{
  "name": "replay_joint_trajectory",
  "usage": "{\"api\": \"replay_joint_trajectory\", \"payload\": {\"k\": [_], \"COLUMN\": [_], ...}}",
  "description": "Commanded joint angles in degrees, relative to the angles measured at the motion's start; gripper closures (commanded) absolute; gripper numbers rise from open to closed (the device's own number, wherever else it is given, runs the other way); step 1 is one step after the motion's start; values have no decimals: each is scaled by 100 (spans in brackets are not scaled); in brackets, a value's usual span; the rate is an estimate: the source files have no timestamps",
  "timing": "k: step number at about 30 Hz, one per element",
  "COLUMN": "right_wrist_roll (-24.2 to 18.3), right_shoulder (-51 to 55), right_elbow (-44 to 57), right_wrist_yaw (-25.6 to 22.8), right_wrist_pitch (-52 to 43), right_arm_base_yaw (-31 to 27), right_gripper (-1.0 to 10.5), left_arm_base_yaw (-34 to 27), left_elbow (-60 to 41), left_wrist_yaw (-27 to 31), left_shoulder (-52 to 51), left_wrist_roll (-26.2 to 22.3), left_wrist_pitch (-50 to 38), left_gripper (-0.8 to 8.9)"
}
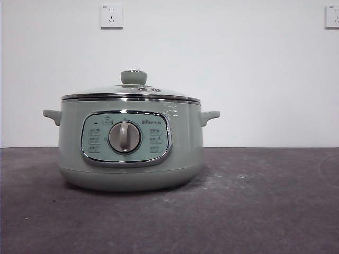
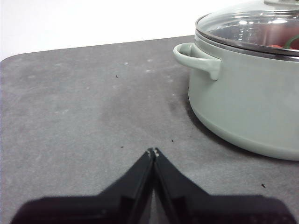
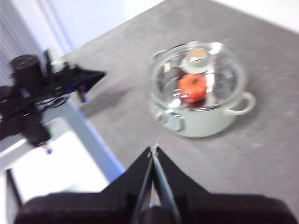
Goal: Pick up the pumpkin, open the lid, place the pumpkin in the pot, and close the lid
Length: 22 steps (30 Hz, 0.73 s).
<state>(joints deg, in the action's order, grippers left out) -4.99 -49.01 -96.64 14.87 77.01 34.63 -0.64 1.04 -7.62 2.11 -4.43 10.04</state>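
The sage-green pot (image 1: pixel 130 143) stands on the dark grey table with the glass lid (image 1: pixel 132 91) closed on it. In the right wrist view the orange-red pumpkin (image 3: pixel 192 87) lies inside the pot (image 3: pixel 201 121), seen through the lid (image 3: pixel 198 70). A bit of red and green shows through the lid (image 2: pixel 261 25) in the left wrist view. My left gripper (image 2: pixel 153 151) is shut and empty, low over the table beside the pot's handle (image 2: pixel 196 58). My right gripper (image 3: pixel 154 149) is shut and empty, high above the table, away from the pot. The left arm (image 3: pixel 42 88) also shows in the right wrist view.
A white wall with two power sockets (image 1: pixel 112 16) stands behind the table. The table's edge (image 3: pixel 93 135) runs beside the left arm in the right wrist view. Open tabletop (image 1: pixel 265 201) lies to the pot's right.
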Motion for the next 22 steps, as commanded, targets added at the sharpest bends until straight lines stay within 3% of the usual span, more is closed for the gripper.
{"api": "replay_joint_trajectory", "payload": {"k": [1, 5, 8, 15, 22], "right_wrist_roll": [-280, -308, -350, -52, -39], "right_shoulder": [280, 756, 1259, 2352, 3421], "right_elbow": [192, 973, 2024, 4658, 7090], "right_wrist_yaw": [120, 616, 621, 605, 575], "right_wrist_pitch": [-444, -1202, -2315, -4920, -7044], "right_arm_base_yaw": [-667, -1707, -2225, -2754, -2905], "right_gripper": [946, 946, 946, 946, 946], "left_arm_base_yaw": [-17, -17, -17, -17, -17], "left_elbow": [-92, -92, -92, -92, -92], "left_wrist_yaw": [2, 2, 2, 4, 2], "left_shoulder": [-13, -13, -13, -13, -13], "left_wrist_roll": [37, 37, 35, 35, 35], "left_wrist_pitch": [-13, -13, -13, -13, -13], "left_gripper": [817, 817, 817, 817, 817]}}
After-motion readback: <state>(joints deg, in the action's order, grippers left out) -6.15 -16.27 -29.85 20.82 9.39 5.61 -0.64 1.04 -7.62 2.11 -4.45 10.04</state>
